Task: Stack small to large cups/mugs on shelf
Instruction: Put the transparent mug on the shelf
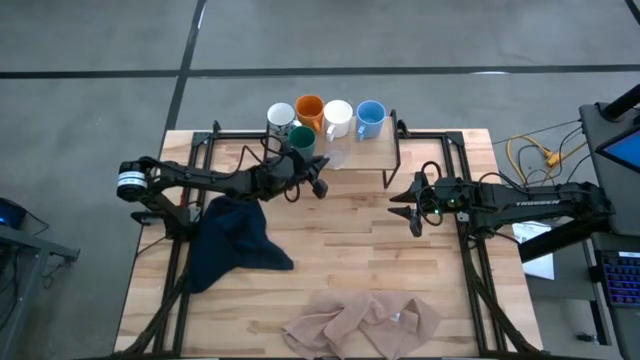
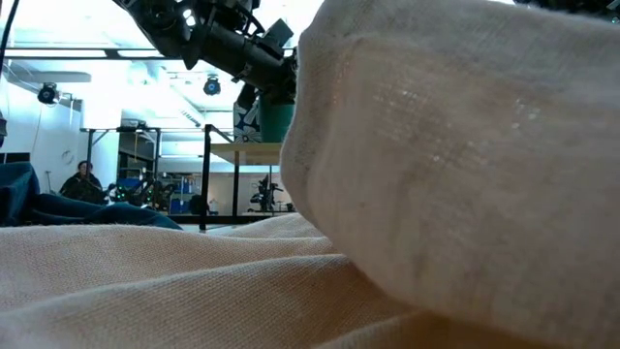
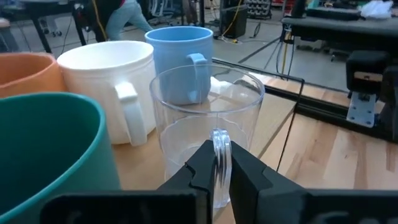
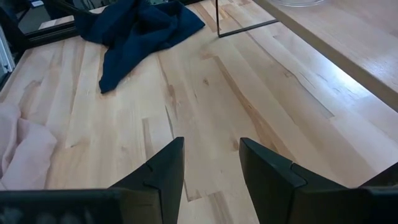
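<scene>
On the shelf (image 1: 375,152) at the table's far edge stand a patterned white mug (image 1: 281,117), an orange mug (image 1: 309,110), a white mug (image 1: 337,117) and a light blue mug (image 1: 370,117) in a row. In front of them are a dark green mug (image 1: 301,140) and a clear glass cup (image 3: 208,112). My left gripper (image 3: 222,149) reaches level at the shelf's near side and is shut on the glass cup. My right gripper (image 1: 410,210) hangs open over bare table right of the shelf, nothing between its fingers (image 4: 168,168). My left gripper pinches the glass cup's handle (image 3: 221,134) between its two fingers. The fingers come about level from the table's near left side. The cup stays upright over the shelf board, beside the green mug (image 3: 50,149). Whether its base rests on the board is hidden by the fingers.
A dark blue cloth (image 1: 235,240) lies on the table under my left arm. A beige cloth (image 1: 365,325) lies crumpled at the near edge and fills most of the low view (image 2: 436,174). Black rails (image 1: 470,250) run along both table sides. A person (image 2: 82,181) sits far behind.
</scene>
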`<state>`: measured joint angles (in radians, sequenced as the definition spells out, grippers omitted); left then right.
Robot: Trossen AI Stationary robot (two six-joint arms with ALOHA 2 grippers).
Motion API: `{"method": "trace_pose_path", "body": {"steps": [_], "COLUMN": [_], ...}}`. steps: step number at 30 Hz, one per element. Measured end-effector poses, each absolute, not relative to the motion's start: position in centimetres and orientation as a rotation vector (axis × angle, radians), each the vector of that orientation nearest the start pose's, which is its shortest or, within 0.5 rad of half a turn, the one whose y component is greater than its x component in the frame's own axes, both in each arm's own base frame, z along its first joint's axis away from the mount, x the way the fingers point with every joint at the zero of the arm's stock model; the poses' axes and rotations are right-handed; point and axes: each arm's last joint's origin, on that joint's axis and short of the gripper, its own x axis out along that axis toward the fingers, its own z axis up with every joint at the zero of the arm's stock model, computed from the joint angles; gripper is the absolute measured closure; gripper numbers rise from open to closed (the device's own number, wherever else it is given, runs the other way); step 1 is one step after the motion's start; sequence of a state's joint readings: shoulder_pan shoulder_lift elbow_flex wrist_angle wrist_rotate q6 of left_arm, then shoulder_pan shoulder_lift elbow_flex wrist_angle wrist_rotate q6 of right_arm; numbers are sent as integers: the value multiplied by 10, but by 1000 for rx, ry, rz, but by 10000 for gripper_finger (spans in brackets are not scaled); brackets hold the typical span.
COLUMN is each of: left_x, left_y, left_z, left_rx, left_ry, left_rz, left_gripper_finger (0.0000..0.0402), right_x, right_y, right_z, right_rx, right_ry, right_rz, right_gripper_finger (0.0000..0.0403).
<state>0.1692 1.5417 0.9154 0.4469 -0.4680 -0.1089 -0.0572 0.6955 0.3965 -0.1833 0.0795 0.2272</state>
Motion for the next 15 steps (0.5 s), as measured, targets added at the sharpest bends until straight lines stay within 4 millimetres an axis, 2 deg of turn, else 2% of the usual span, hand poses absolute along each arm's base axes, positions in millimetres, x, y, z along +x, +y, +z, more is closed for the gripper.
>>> {"method": "trace_pose_path", "body": {"steps": [15], "left_x": [332], "left_y": [69], "left_z": [257], "left_rx": [-71], "left_ry": [135], "left_rz": [620], "left_gripper_finger": [386], "right_x": [154], "right_y": [-11], "right_z": [213], "right_rx": [217], "right_ry": [466], "right_rz": [-188], "right_gripper_finger": [254]}}
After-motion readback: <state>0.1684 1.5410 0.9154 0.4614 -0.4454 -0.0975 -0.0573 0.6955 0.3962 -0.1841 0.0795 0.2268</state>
